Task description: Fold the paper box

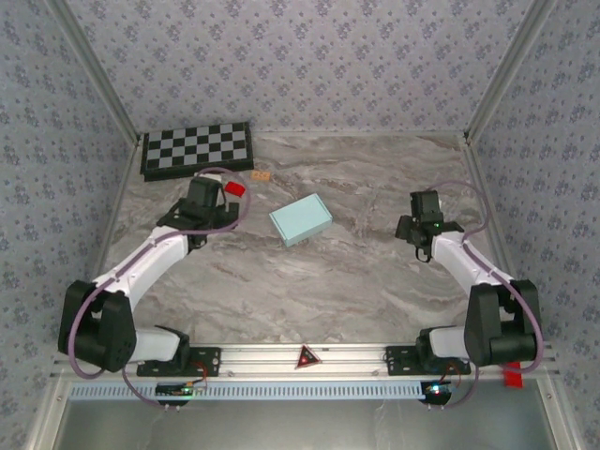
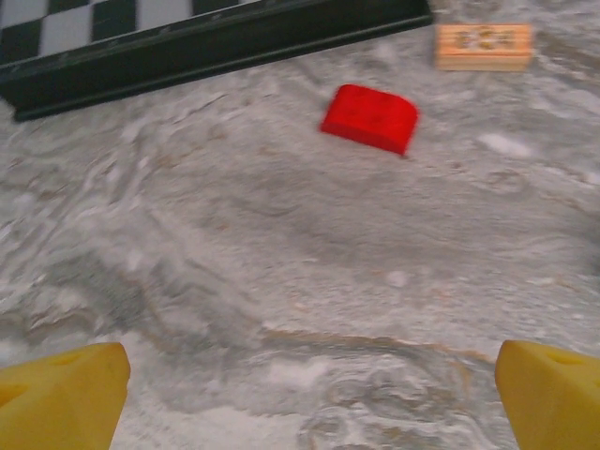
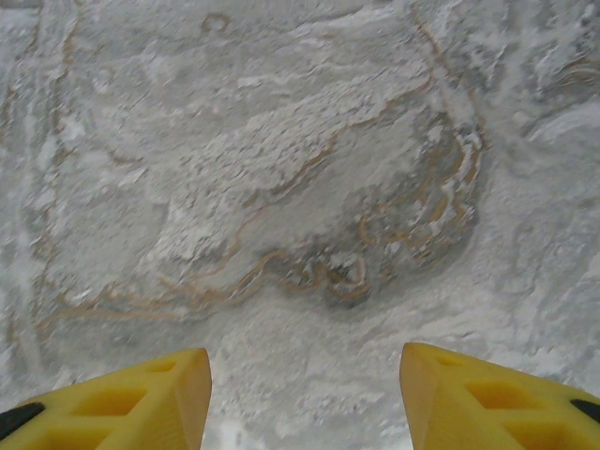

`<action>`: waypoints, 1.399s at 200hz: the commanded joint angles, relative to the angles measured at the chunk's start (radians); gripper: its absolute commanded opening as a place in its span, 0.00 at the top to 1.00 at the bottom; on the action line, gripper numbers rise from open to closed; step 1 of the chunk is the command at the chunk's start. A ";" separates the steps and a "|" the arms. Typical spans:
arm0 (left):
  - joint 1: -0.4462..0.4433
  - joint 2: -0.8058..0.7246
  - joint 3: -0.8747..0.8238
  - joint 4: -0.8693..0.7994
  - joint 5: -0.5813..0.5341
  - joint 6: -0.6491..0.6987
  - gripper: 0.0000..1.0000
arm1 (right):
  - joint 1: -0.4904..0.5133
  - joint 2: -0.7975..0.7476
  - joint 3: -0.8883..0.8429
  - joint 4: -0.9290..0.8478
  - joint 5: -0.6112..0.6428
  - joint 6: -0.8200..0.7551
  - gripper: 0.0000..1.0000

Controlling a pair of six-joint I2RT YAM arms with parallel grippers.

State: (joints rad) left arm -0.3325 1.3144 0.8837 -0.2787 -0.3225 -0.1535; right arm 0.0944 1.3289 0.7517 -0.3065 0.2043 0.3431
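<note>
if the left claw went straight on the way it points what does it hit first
Likely the red block, lying slightly right of centre ahead of the left claw; if it slips past, the checkerboard edge behind. Depth is hard to judge.

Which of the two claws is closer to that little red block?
Left. The left gripper is just short of the red block; the right gripper is far off to its right.

there is one paper box point(image 1: 301, 221), between the two grippers. there is one red block point(image 2: 369, 118) and one orange tile point(image 2: 483, 46), both just ahead of the left gripper point(image 2: 309, 398). there is one checkerboard point(image 1: 197, 148), farther ahead of it. there are two grippers, the left one and the right gripper point(image 3: 305, 394), and each has two yellow fingers point(image 3: 122, 398).
</note>
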 commanded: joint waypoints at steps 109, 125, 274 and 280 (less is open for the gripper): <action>0.272 0.004 -0.317 0.527 0.144 0.149 0.00 | -0.060 -0.014 -0.224 0.611 -0.131 -0.338 0.41; 0.288 0.022 -0.358 0.630 0.212 0.166 0.00 | -0.066 -0.005 -0.252 0.681 -0.178 -0.342 0.41; 0.341 0.172 -0.502 1.109 0.375 0.173 0.00 | -0.173 0.135 -0.352 1.070 -0.344 -0.358 0.39; 0.343 0.187 -0.506 1.131 0.369 0.168 0.00 | -0.174 0.149 -0.354 1.087 -0.344 -0.358 0.39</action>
State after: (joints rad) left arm -0.0051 1.4525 0.4023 0.7197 0.0326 0.0372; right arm -0.0700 1.4315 0.4198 0.6720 -0.1043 -0.0013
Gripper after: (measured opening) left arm 0.997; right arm 0.605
